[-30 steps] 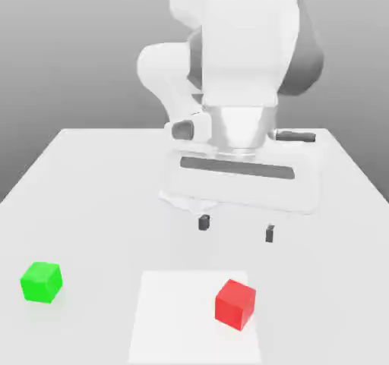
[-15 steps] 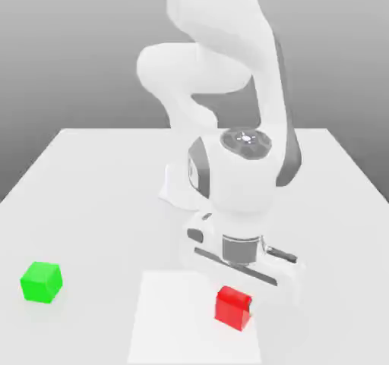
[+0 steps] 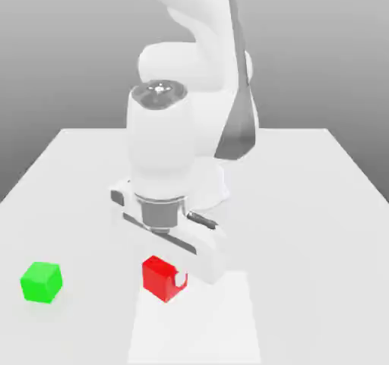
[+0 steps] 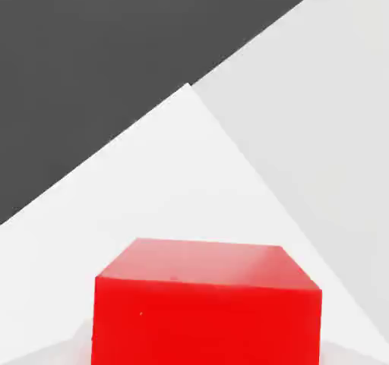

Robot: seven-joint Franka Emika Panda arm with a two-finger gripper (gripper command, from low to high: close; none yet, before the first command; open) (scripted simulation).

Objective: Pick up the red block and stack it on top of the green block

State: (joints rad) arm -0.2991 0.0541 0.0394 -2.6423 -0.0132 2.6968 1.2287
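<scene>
One matte bright-red cube (image 3: 159,277)

No legible text or labels anywhere (blocks seemingly plain, arm unmarked).

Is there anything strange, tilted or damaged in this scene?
Nothing stands out. The gripper is shut on the red block, and the green block sits squarely on the table.
</scene>
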